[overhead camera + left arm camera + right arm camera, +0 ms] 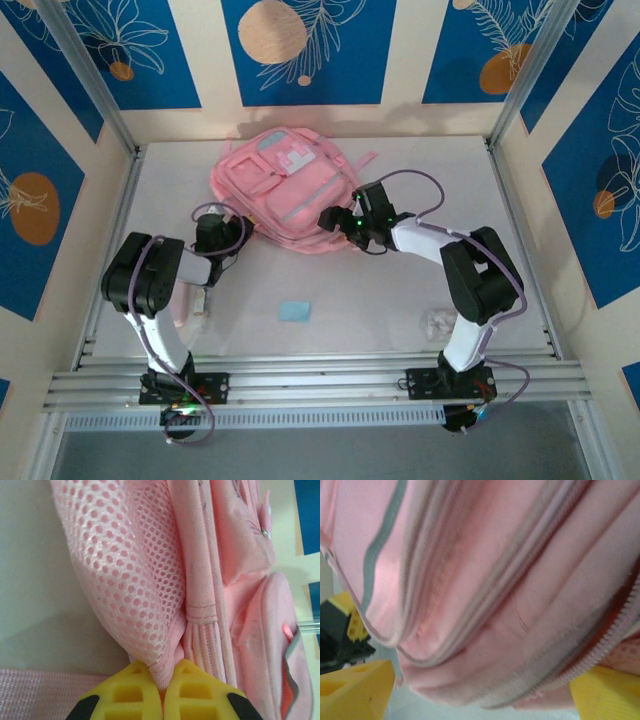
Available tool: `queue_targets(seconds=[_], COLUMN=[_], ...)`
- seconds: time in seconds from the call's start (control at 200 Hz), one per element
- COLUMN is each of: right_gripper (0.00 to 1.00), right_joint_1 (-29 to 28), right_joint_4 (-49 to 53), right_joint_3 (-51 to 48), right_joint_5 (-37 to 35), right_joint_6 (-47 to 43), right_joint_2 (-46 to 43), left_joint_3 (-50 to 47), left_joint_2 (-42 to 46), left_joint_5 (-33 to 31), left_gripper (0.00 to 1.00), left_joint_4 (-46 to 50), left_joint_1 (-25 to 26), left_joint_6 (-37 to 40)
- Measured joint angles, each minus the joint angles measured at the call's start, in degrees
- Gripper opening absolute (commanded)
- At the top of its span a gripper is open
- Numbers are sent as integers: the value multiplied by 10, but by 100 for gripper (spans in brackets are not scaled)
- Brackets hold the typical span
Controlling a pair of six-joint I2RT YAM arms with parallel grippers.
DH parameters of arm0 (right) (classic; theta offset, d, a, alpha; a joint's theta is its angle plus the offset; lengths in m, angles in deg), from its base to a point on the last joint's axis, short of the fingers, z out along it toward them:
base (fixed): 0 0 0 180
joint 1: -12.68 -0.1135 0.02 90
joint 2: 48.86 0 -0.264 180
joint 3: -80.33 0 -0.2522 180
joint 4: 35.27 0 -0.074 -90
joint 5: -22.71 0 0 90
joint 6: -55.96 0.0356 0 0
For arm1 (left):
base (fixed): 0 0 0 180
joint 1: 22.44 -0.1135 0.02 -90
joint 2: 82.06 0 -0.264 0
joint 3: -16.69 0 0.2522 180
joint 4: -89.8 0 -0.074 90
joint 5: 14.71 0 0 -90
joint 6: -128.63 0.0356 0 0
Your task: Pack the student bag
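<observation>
White desk (380,290) sitting inside blue-patterned walls (300,45). Left end effector (162,680) is clenching on the student bag (285,190), pinching a fold of its mesh side pocket (135,585). Bag is lying flat at the desk's far centre, front pockets facing up. Small light-blue item (294,311) is lying nearer the arm bases, well apart from the bag. Right end effector (335,218) is sitting released, jaws spread either side of the bag's zippered edge.

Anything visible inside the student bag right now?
Only its outside shows: the student bag lies on the table, mesh corner pinched in the shut left gripper. The pink fabric covers the interior, so contents cannot be seen.
</observation>
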Motion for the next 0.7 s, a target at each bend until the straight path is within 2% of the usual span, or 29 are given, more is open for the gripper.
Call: queue_targets(seconds=[0.23,0.44,0.515,0.575,0.7], right_gripper=[85,79,74,66,58], right_joint_1=[1,-54,-82,-103,-141], right_joint_4=[65,153,166,164,141], right_joint_3=[21,21,21,19,15], right_joint_5=[-41,-88,-95,-95,-87], right_joint_6=[-33,-64,-71,-76,-73], right_joint_2=[-27,-131,-165,-180,-171], left_joint_3=[-13,14,22,24,26], left_joint_2=[76,117,119,118,110], left_joint_5=[-29,-73,-85,-91,-99], left_gripper=[0,0,0,0,0], left_joint_4=[54,124,132,134,129], left_joint_1=[64,114,127,135,143], left_joint_6=[-30,-32,-33,-37,-56])
